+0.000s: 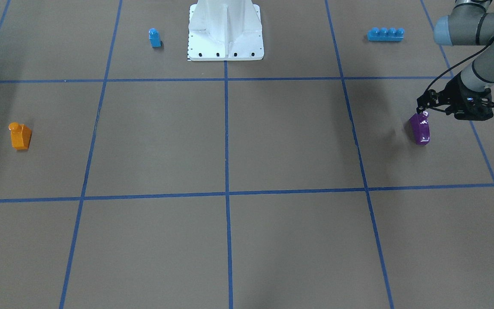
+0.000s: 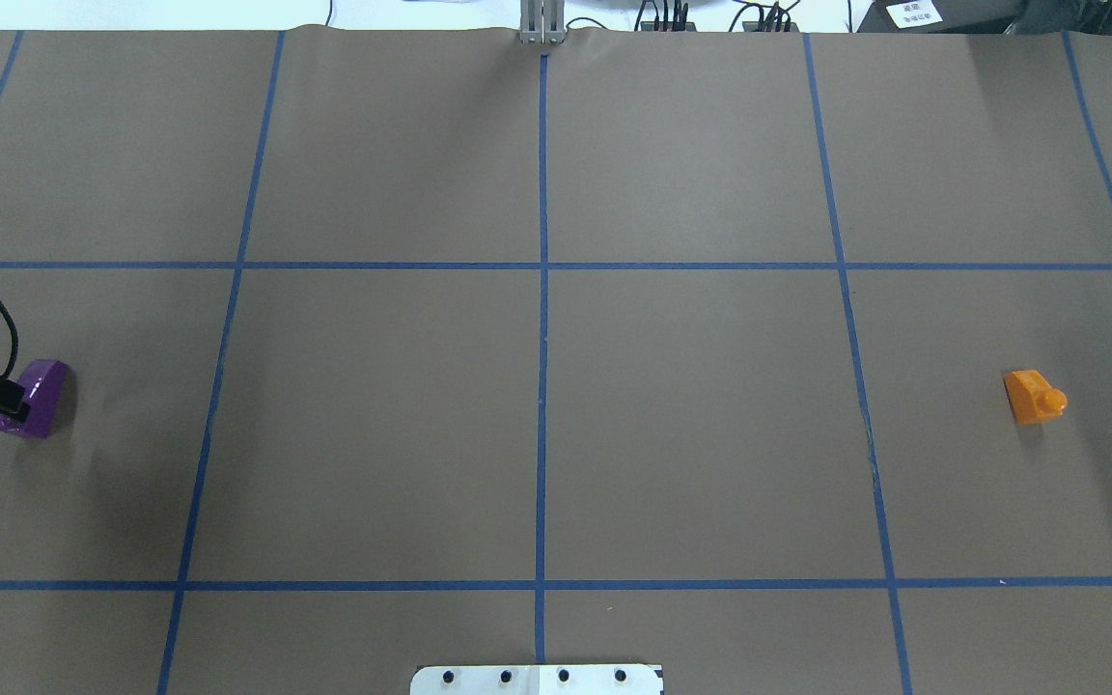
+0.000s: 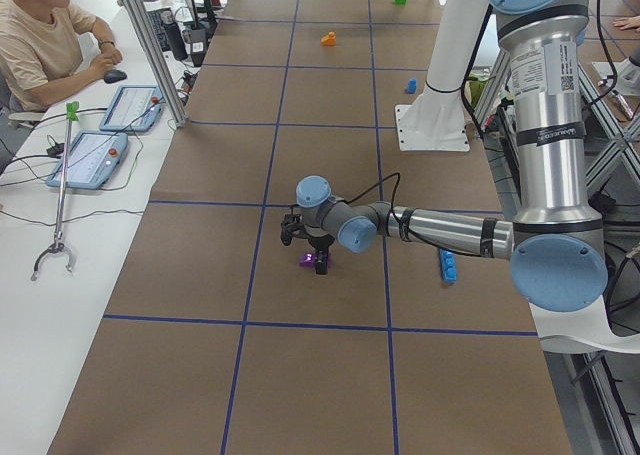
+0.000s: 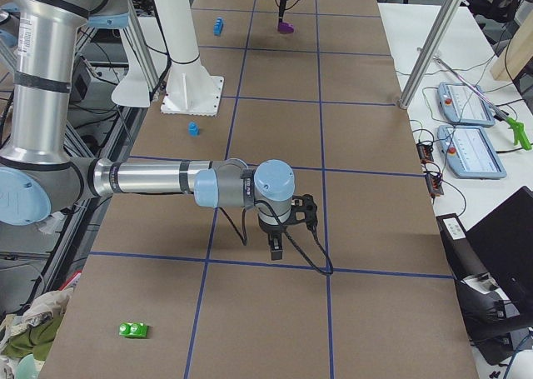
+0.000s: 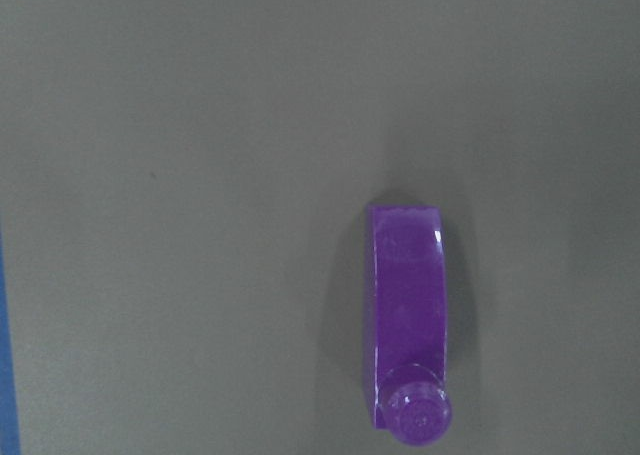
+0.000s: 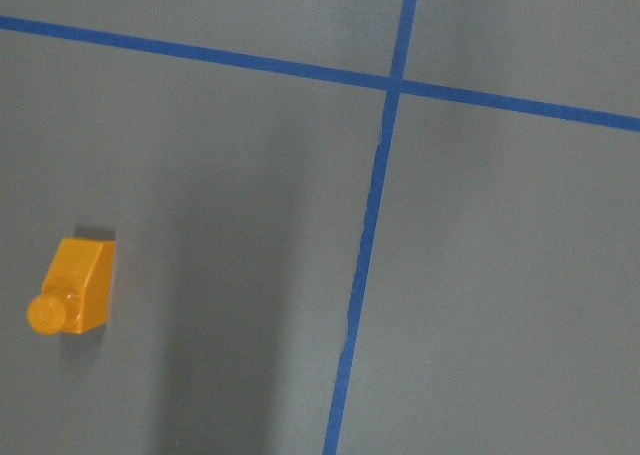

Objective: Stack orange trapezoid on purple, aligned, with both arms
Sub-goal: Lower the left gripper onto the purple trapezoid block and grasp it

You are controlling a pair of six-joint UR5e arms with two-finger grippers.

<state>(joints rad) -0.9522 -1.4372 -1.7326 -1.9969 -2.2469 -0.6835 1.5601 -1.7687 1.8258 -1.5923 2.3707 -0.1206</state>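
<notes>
The purple block point(image 1: 420, 128) stands on the table at the robot's far left; it also shows in the overhead view point(image 2: 37, 396) and fills the lower middle of the left wrist view point(image 5: 408, 315). My left gripper point(image 1: 423, 110) hovers just over its stud end, jaws apparently apart and holding nothing. The orange trapezoid point(image 1: 20, 136) sits alone at the robot's far right, also in the overhead view point(image 2: 1033, 396) and at the left of the right wrist view point(image 6: 75, 288). My right gripper point(image 4: 278, 246) shows only in the exterior right view; I cannot tell whether it is open or closed.
A small blue single-stud block point(image 1: 155, 37) stands beside the white robot base point(image 1: 225, 30). A long blue four-stud brick point(image 1: 385, 34) lies behind the left arm. A green brick point(image 4: 133, 330) lies at the table's near right end. Operator tablets point(image 3: 105, 130) are off the table's side.
</notes>
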